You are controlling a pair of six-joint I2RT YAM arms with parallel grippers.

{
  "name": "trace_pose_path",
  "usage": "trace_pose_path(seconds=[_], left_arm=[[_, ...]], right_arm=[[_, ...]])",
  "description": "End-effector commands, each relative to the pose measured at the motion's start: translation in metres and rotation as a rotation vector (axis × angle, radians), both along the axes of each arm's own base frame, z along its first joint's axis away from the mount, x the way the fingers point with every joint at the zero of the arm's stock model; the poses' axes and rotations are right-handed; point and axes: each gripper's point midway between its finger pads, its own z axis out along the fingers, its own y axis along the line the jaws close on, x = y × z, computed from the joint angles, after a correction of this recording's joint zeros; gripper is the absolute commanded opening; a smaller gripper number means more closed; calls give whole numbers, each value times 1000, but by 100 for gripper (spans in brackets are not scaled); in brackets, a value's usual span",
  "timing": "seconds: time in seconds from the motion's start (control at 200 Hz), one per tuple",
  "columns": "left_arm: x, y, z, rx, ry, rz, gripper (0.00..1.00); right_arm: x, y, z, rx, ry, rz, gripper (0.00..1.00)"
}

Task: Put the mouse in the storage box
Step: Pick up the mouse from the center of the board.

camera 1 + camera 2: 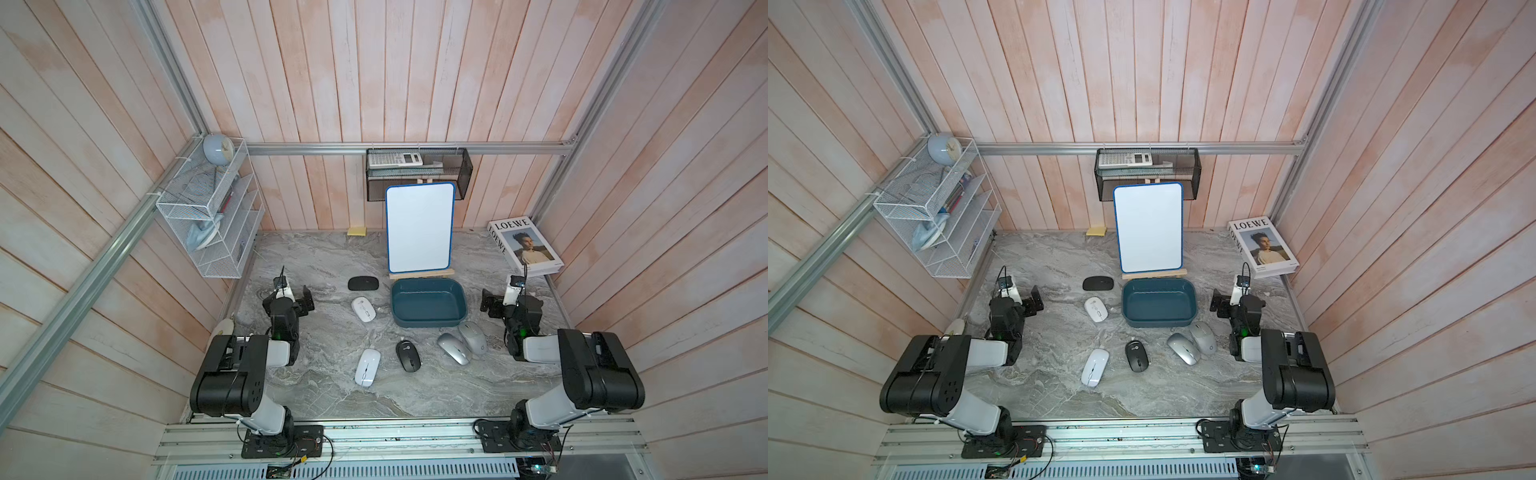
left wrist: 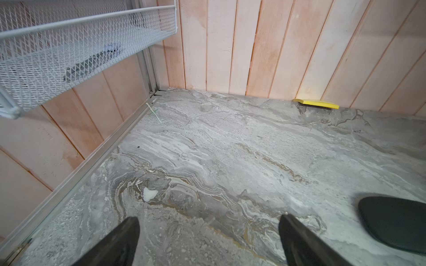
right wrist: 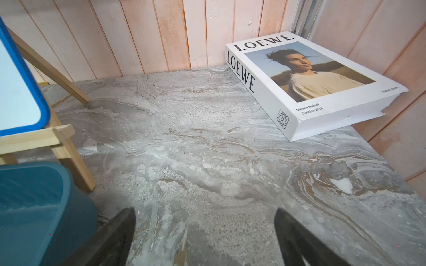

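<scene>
- Grey marbled surface (image 1: 324, 257), closed in by pale pink plank walls (image 1: 415, 75).
- White board with blue frame (image 1: 419, 226), upright on a wooden easel (image 1: 419, 274) at back centre.
- Storage box (image 1: 428, 323), a shallow dark teal plastic tub with rounded corners, mouth up, just in front of the easel's foot.
- White LOEWE book with portrait cover (image 1: 525, 245), flat in the back right corner.
- Left tool (image 2: 209, 217): fingers wide apart, nothing between them, over bare surface.
- Right tool (image 3: 205, 210): fingers wide apart, holding nothing, storage box close at its side.
- Six mice, all on the surface outside the storage box:
- two silver mice (image 1: 473, 338) (image 1: 453, 349), side by side near the box's front right corner;
- long white mouse (image 1: 367, 367), well in front;
- black mouse with grey wheel (image 1: 407, 355), between the long white mouse and the silver pair;
- rounded white mouse (image 1: 363, 308), near the box's left wall;
- flat black oval mouse (image 1: 363, 284), behind it.
</scene>
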Motion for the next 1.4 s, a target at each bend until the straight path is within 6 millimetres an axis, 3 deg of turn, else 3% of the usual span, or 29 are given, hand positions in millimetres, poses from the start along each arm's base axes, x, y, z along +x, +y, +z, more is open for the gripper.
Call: trace_pose_path(seconds=[0.0,0.785,0.915,0.95,1.05,1.125,1.185,1.23,1.275,1.395], left_arm=[[1,2,3,-8,-8,8,100],[1,3,3,-18,-9,2,100],[-1,13,7,-40,-28,44,100],[-8,21,13,-35,-42,104,100],[-33,28,56,-30,-112,184,100],[-54,37,88,-221,-198,293,100],[-74,46,94,-439,-242,402,100],[-92,52,82,-585,-227,495,100],[-87,33,81,-675,-210,353,100],[-80,-32,90,-813,-28,-11,100]], right_arm=[[3,0,1,-13,-3,0,98],[4,0,1,-11,-3,0,98],[3,0,3,-6,-10,-3,98],[0,1,10,-2,-33,5,98],[-8,7,49,-42,-44,7,98],[-18,6,88,20,-93,-46,98],[-32,-8,109,188,-126,-176,98],[-44,-25,116,349,-146,-308,98],[-54,-27,117,424,-123,-319,98],[-74,29,135,468,-53,-1,98]])
